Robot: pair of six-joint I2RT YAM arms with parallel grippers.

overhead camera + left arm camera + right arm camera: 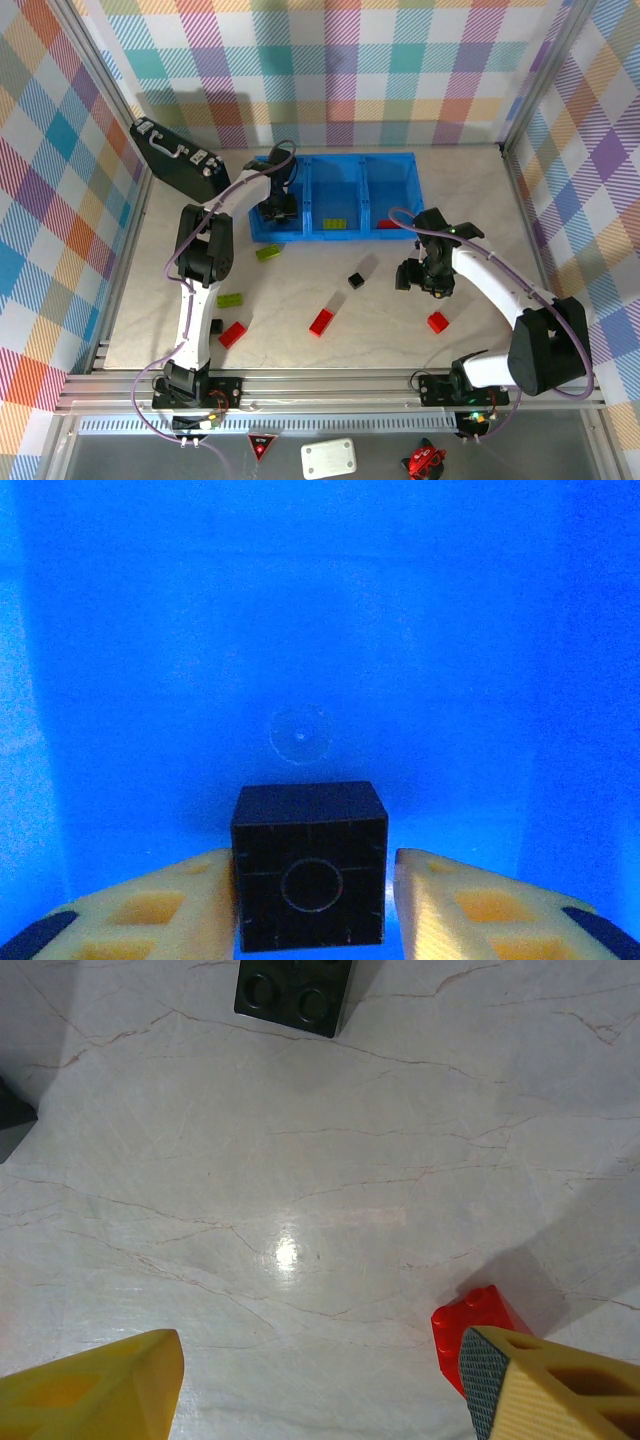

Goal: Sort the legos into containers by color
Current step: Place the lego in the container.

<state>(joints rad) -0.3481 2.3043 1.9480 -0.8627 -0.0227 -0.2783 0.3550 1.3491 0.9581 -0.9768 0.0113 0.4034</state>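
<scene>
- Tray (395,185) left compartment: black brick (310,880) sits between left gripper (315,870) fingers, gap on one side, so not clenched.
- Right gripper (320,1360) spread open over desk (300,1160), red brick (465,1330) just beside one finger, off-centre; needs a sidestep imo.

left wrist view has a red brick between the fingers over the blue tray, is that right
No. The brick between the fingers of the left gripper is black, not red, as the left wrist view shows. It is over the blue tray, as you say.
</scene>
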